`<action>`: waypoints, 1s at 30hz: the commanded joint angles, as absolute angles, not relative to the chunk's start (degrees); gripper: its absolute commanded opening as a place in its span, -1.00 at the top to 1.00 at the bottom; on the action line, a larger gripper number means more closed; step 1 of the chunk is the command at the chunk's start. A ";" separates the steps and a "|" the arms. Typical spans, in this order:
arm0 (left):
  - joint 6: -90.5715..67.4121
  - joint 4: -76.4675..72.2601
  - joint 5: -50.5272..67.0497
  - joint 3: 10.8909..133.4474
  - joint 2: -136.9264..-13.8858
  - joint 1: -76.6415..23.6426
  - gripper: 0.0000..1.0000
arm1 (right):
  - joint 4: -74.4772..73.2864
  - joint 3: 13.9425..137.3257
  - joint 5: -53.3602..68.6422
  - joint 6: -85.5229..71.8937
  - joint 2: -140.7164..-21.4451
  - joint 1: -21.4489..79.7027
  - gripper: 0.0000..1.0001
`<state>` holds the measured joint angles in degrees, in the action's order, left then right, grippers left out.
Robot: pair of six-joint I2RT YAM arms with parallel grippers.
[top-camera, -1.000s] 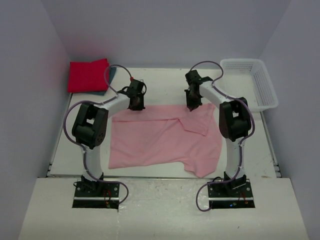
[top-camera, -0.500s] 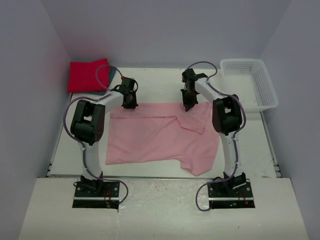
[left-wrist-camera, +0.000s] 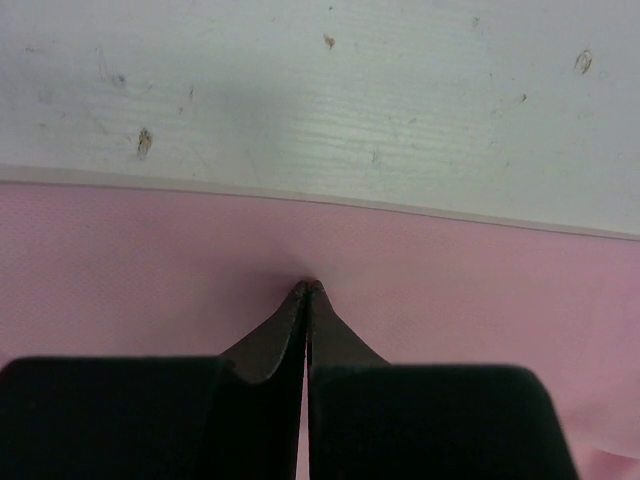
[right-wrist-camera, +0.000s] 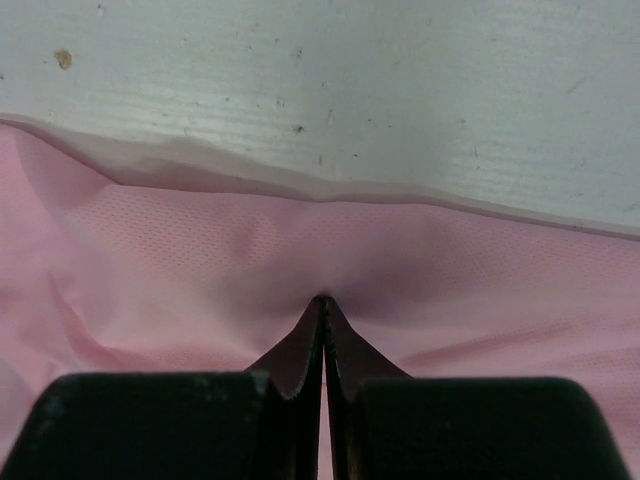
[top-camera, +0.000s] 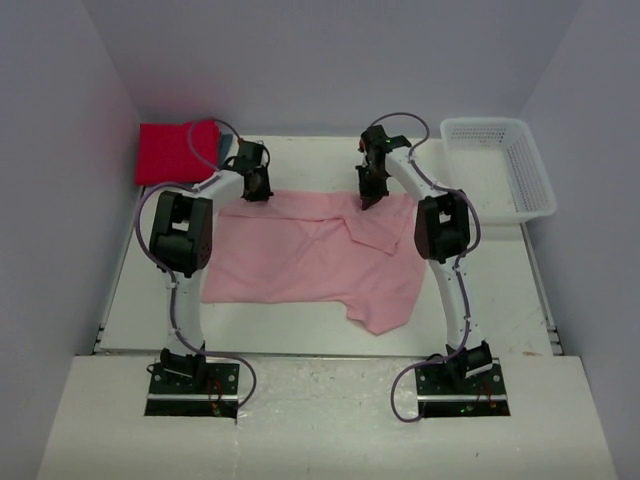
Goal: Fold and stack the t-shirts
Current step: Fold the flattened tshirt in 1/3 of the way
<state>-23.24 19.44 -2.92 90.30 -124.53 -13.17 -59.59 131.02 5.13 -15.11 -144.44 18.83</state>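
White table (top-camera: 500,260): one pale pink t-shirt (top-camera: 300,255) spread mid-frame, hem pinched by left gripper (left-wrist-camera: 306,288) and right gripper (right-wrist-camera: 322,300); one red t-shirt (top-camera: 175,150), folded, upper left.

I've got the pale pink t-shirt (top-camera: 290,262) spread across the middle of the table, mostly flat, its far edge drawn into a straight line. That edge is pinched at two spots, by the left gripper (top-camera: 257,192) and the right gripper (top-camera: 367,197). One flap is folded over on the right half, and a sleeve pokes toward the near side. The crimson-red t-shirt (top-camera: 175,150) sits folded in the far left corner. Just a sliver of the dark teal t-shirt (top-camera: 227,152) shows beside it.
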 commanded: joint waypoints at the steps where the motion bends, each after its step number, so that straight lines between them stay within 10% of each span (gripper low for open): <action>1: -21.36 22.24 -1.50 91.14 -129.81 -12.66 1.00 | -61.00 134.64 7.47 -14.06 -146.07 17.49 1.00; 22: -20.83 19.52 -4.74 92.56 -127.19 -11.95 1.00 | -48.35 138.45 12.21 -9.49 -131.61 14.68 0.73; 30: -20.75 12.23 -9.93 80.08 -102.68 -16.78 -0.05 | -48.43 125.27 10.56 -13.18 -104.72 15.73 0.12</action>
